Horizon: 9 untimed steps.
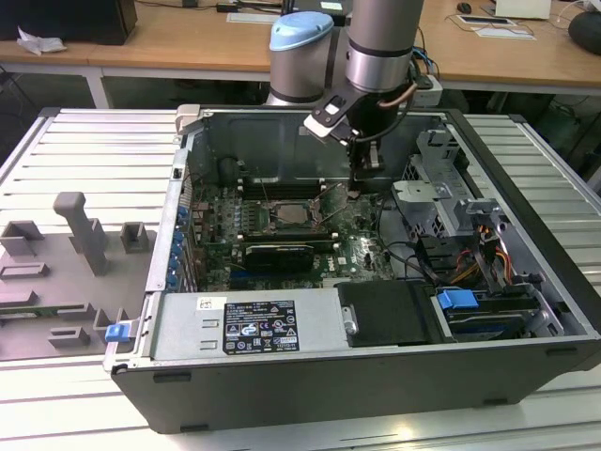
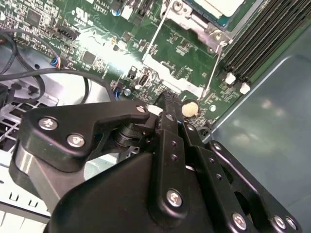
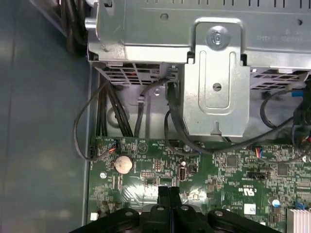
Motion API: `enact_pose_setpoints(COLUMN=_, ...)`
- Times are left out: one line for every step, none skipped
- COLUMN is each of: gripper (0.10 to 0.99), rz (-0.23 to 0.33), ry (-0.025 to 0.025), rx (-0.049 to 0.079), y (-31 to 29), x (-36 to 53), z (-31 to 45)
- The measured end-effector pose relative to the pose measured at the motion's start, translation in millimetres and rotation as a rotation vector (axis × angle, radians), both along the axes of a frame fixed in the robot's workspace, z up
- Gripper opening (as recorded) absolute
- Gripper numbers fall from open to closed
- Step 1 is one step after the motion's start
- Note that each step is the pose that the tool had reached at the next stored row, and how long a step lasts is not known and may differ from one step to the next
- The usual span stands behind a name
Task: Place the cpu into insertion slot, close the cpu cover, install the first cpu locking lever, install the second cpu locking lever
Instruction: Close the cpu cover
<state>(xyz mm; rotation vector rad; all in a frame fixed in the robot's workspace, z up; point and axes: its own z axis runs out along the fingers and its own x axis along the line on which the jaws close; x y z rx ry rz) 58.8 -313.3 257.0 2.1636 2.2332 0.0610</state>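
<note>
Working the locking levers: the gripper [image 3: 164, 193] hangs low over the motherboard [image 3: 233, 165], just beside the socket, with its fingers [image 2: 169, 126] pressed together and holding nothing. The cpu [image 2: 214, 6] lies in the socket, and the cpu cover [image 2: 192, 20] appears to be lowered around it. The nearer locking lever [image 2: 212, 68] and the farther locking lever [image 2: 156, 36] look unlatched. Set the closed tips squarely on the lever's end, press steadily, and avoid the memory slots [image 2: 262, 39].
</note>
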Motion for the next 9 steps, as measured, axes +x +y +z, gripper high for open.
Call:
enact_pose_setpoints(gripper=0.102, rz=0.000, ry=0.0000, rx=0.000, y=0.0, x=0.4, z=-1.7)
enact_pose_setpoints(gripper=0.102, rz=0.000, ry=0.0000, rx=0.000, y=0.1, x=0.8, z=-4.6)
enact_pose_setpoints(gripper=0.102, rz=0.000, ry=0.0001, rx=0.000, y=0.1, x=0.9, z=-6.3)
enact_pose_setpoints(gripper=0.102, rz=0.000, ry=0.0004, rx=0.000, y=0.1, x=0.2, z=-9.0)
enact_pose_setpoints(gripper=0.102, rz=0.000, ry=0.0004, rx=0.000, y=0.0, x=-3.1, z=-9.3)
enact_pose_setpoints(gripper=0.102, rz=0.000, ry=0.0004, rx=0.000, y=0.0, x=-8.6, z=-9.4)
enact_pose_setpoints(gripper=0.102, rz=0.001, ry=0.0004, rx=0.000, y=0.1, x=-15.0, z=-9.4)
enact_pose_setpoints(gripper=0.102, rz=0.000, ry=0.0004, rx=0.000, y=0.0, x=-21.7, z=-9.4)
enact_pose_setpoints(gripper=0.102, rz=0.001, ry=0.0004, rx=0.000, y=0.0, x=-27.0, z=-9.4)
